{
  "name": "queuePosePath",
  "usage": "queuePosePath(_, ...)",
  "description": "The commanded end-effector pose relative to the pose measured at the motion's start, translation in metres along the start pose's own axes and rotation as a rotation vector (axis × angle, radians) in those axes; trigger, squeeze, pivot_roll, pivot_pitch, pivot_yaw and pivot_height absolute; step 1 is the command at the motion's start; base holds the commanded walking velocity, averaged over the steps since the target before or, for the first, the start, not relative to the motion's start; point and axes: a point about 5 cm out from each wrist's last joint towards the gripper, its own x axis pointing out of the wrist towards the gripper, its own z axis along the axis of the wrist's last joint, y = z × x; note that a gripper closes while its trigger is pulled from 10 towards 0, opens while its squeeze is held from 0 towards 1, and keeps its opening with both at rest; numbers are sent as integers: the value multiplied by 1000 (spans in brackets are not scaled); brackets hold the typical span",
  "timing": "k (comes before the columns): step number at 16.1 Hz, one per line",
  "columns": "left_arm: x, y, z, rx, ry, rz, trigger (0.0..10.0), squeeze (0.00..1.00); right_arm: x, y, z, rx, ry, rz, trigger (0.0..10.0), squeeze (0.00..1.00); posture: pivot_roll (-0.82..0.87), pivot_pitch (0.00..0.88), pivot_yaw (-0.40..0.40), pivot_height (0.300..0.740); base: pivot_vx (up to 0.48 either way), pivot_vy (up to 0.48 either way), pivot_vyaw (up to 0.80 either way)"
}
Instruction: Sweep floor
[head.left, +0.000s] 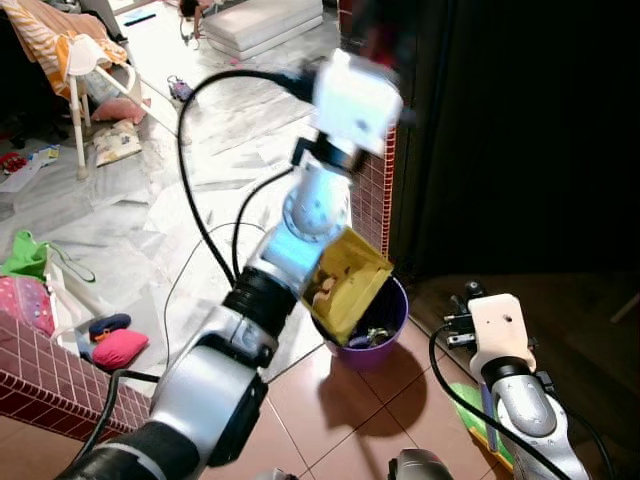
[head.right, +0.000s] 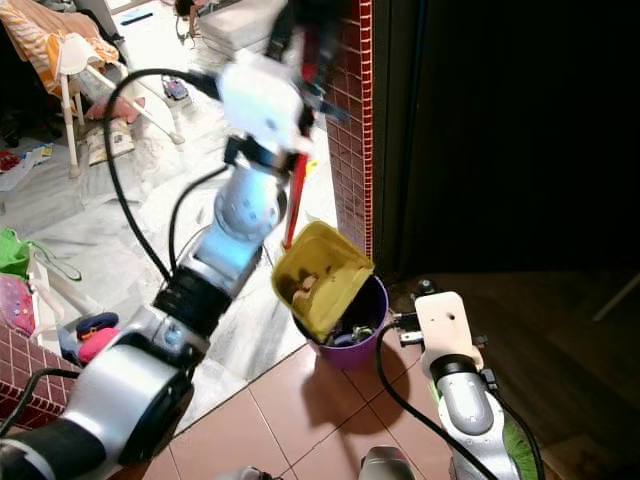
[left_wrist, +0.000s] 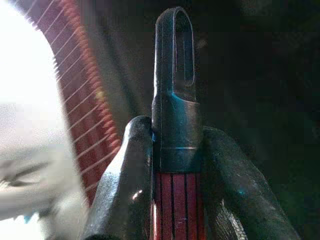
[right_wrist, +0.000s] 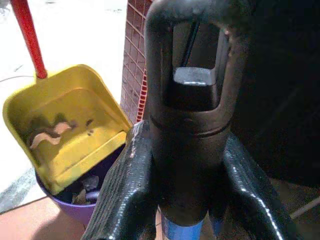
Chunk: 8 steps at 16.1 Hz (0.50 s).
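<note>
Emptying step: left gripper (left_wrist: 172, 165) clamps the dustpan (head.right: 318, 277) handle, tipped over the purple bin (head.right: 362, 340). Right gripper (right_wrist: 185, 170) grips the broom handle (right_wrist: 190, 100). Next: tilt further.

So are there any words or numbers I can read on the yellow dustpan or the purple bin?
None: no words, numbers or brand marks can be read.
The yellow dustpan is plain inside, holding only bits of rubbish.
The purple bin shows no label.
The handles held by the left end effector and right end effector bear no writing.
</note>
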Motion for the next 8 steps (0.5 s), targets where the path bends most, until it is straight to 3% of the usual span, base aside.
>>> queuePosePath(1,4,-7,20,22,-140,-106,10000,0,-1,8,-11,43,57,26,10000,0,-260,0,184,740,0,0,0)
queuePosePath(4,-12,-25,24,-31,-142,-210,10000,0,0,9,-11,36,54,30,10000,0,-254,0,183,740,0,0,0)
queuePosePath(8,-21,-31,27,-43,-153,-281,10000,0,5,6,-9,21,41,19,10000,0,-256,0,179,740,0,0,0)
